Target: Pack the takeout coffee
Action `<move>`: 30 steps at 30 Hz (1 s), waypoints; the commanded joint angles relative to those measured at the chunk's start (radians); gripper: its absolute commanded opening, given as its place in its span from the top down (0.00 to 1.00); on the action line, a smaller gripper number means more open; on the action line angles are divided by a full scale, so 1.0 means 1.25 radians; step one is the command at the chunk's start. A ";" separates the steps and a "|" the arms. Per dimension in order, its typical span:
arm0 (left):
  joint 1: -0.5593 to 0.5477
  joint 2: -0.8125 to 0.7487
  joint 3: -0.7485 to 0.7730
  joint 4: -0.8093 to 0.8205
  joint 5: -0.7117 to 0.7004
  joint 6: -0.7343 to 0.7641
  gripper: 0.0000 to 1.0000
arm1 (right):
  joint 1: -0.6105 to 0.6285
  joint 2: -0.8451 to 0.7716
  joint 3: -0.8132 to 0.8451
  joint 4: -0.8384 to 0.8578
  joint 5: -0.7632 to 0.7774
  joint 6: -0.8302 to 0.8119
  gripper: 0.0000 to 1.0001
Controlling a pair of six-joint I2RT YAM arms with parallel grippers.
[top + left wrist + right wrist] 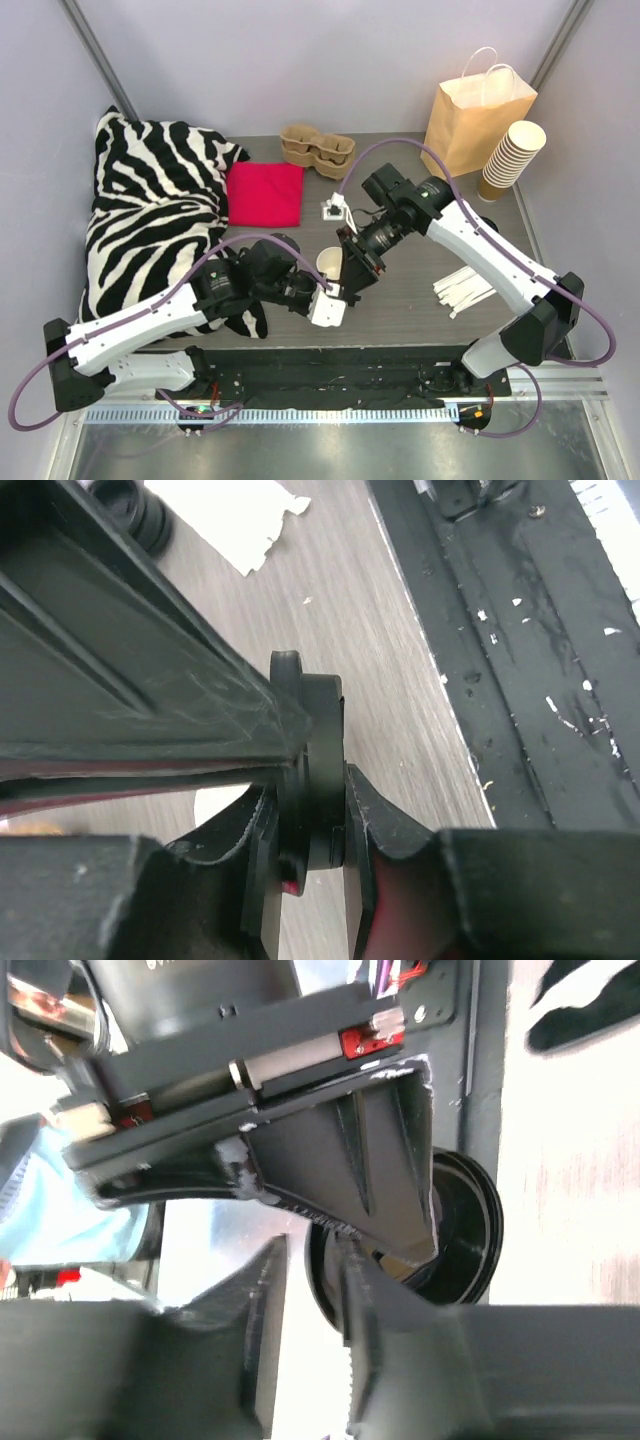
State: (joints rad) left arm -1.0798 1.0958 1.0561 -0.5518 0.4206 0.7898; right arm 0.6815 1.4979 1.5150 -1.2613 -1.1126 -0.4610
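My left gripper (312, 852) pinches the one black lid (316, 730); my right gripper (312, 1260), slightly spread, sits beside one open cup (328, 262).

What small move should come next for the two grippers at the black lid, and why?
Probably the right gripper should draw back a little. The left gripper looks closed on the black lid, while the right one's jaws stand apart beside it, so the left alone seems to hold it. The cup stands close by with no lid on it.
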 commanded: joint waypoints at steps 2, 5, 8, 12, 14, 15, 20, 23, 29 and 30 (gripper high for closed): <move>0.001 -0.038 0.039 0.005 -0.061 -0.187 0.85 | -0.120 0.004 0.098 0.207 -0.001 0.235 0.50; 0.051 -0.054 0.034 0.056 -0.084 -0.360 0.90 | -0.234 0.028 0.172 0.249 0.015 0.309 0.39; 0.172 -0.035 0.064 0.158 -0.058 -0.526 0.92 | -0.298 0.009 0.182 0.330 0.124 0.363 0.38; 0.314 0.040 0.128 0.253 0.054 -0.859 0.92 | -0.311 -0.023 0.158 0.388 0.320 0.386 0.30; 0.352 0.072 0.144 0.327 0.053 -0.943 0.92 | -0.312 -0.017 0.164 0.400 0.382 0.402 0.15; 0.362 0.082 0.145 0.353 0.054 -0.978 0.93 | -0.318 -0.018 0.164 0.410 0.392 0.409 0.14; 0.399 0.122 0.139 0.480 0.002 -1.168 0.94 | -0.321 -0.029 0.144 0.514 0.392 0.530 0.11; 0.415 0.136 0.132 0.509 -0.027 -1.242 0.95 | -0.319 -0.037 0.120 0.599 0.372 0.616 0.21; 0.431 0.144 0.116 0.511 -0.037 -1.290 0.96 | -0.295 -0.021 0.086 0.653 0.351 0.693 0.37; 0.431 0.149 0.116 0.509 -0.036 -1.292 0.96 | -0.288 -0.018 0.080 0.657 0.346 0.698 0.38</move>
State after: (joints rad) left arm -0.5507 1.2762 1.2037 0.0097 0.3851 -0.7429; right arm 0.2897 1.4982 1.6352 -0.5434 -0.6598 0.3157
